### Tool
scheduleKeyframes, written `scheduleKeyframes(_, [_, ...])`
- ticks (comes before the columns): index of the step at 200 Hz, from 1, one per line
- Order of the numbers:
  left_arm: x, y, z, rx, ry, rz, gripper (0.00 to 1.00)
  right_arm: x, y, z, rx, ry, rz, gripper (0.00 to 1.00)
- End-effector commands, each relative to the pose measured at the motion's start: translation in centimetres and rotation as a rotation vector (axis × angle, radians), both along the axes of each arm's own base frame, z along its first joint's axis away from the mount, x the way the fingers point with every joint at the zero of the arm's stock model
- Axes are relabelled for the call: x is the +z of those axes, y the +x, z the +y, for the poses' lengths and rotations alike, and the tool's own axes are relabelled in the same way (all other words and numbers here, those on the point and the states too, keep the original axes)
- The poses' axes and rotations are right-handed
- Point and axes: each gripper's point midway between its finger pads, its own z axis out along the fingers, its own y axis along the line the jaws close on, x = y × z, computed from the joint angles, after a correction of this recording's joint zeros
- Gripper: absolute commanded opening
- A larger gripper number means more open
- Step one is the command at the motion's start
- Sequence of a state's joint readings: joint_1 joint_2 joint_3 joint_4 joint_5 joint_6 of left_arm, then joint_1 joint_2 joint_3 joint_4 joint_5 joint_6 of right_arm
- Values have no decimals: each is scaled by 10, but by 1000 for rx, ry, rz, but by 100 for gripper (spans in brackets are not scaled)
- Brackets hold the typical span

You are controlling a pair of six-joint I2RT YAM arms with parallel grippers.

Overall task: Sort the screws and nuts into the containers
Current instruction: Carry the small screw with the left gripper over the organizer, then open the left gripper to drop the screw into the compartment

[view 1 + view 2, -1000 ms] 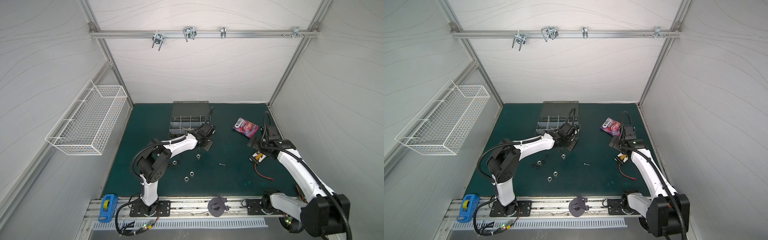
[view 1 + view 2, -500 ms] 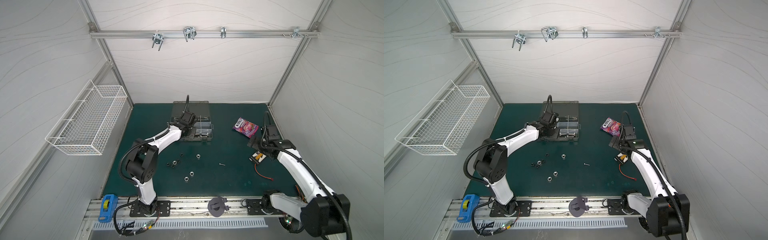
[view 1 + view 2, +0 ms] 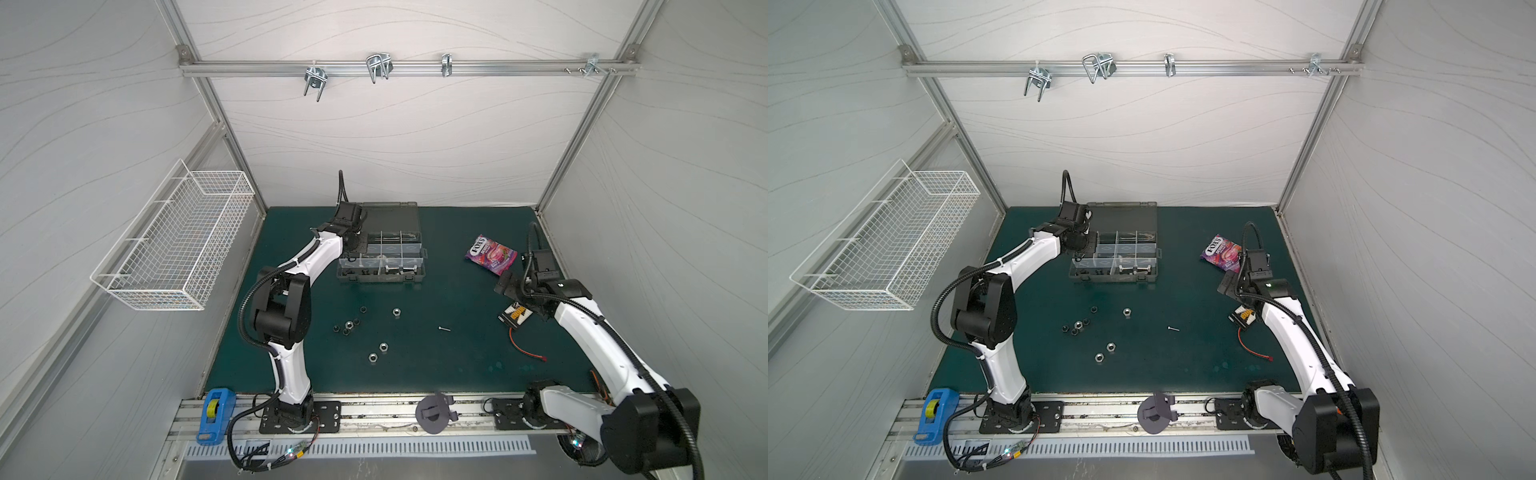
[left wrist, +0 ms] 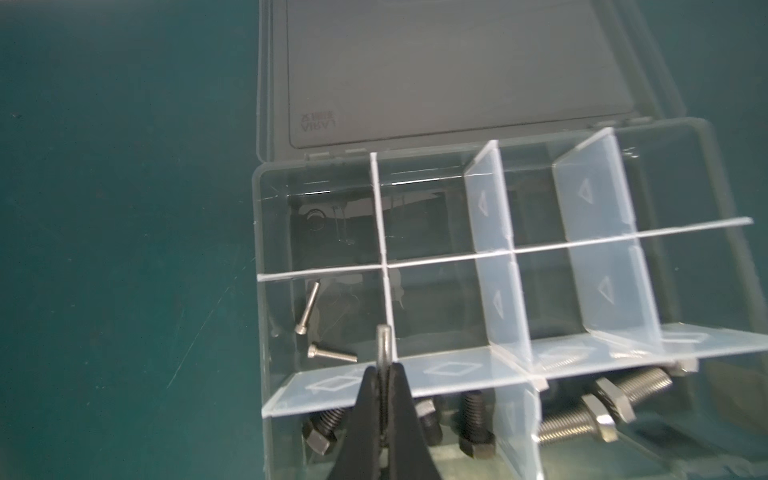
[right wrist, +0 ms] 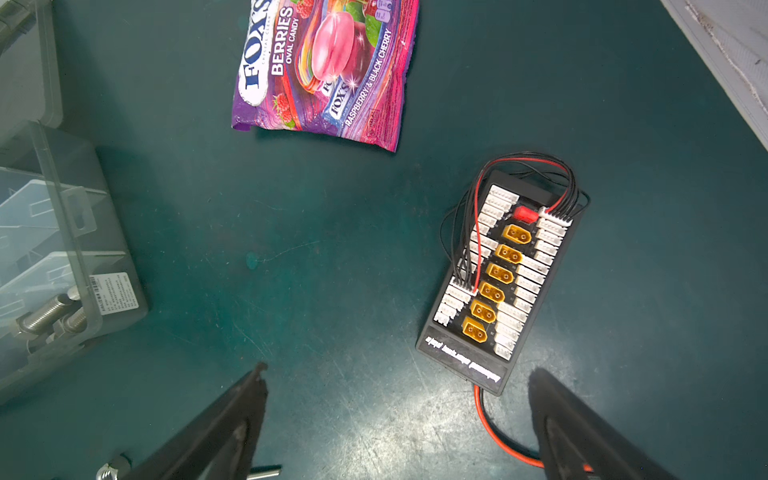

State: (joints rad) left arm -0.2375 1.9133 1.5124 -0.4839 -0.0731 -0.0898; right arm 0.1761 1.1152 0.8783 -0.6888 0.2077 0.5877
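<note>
Purple foil carries the clearest print. The candy bag [image 5: 324, 70] reads "FOX'S", "BERRIES OVAL CANDY" and "RASPBERRY & BLACK CHERRY", and it lies flat near the right edge of the counter [image 3: 457, 365], towards the far right corner. Nearer along that edge lies a black connector board [image 5: 503, 282] with a row of yellow sockets, white plugs and red and black wires. The white writing on its end strip is too blurred to read.

The grey organizer case [image 3: 380, 257] sits by the far edge, left of the middle, with its lid [image 4: 457, 62] laid open. Raised letters on the lid appear upside down and cannot be read for sure. A white label [image 5: 114, 291] on the case's side has print too small to make out. The translucent dividers [image 4: 486, 208] bear diamond and triangle outlines.

The left gripper [image 4: 384, 374] is clamped tight on a thin silver screw [image 4: 383, 345]. The screw sticks out past the fingertips, above the divider beside the compartment [image 4: 345, 307] where two similar pin-like screws [image 4: 309, 307] lie. The row of compartments nearest the front edge holds short black bolts [image 4: 473, 424] and stout silver hex bolts [image 4: 582, 419].

On the bare counter in front of the case lie shiny silver nuts [image 3: 383, 347], smaller black nuts [image 3: 347, 326] and one loose screw [image 3: 444, 328]. The right gripper [image 5: 399, 415] is spread wide and holds nothing, above the counter beside the board.
</note>
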Motion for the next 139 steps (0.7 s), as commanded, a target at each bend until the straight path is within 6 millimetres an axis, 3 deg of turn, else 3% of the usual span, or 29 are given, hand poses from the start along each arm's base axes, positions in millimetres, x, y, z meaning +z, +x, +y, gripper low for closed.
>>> scheduleKeyframes(1, [-2, 12, 4, -5, -31, 17, 0, 10, 0, -3, -18, 5, -17, 99])
scheduleKeyframes(111, [-38, 25, 20, 14, -47, 98, 0, 9, 1, -2, -23, 8, -13, 99])
scheduleKeyframes(139, [-41, 23, 18, 15, -62, 109, 17, 9, 0, -2, -23, 8, -11, 99])
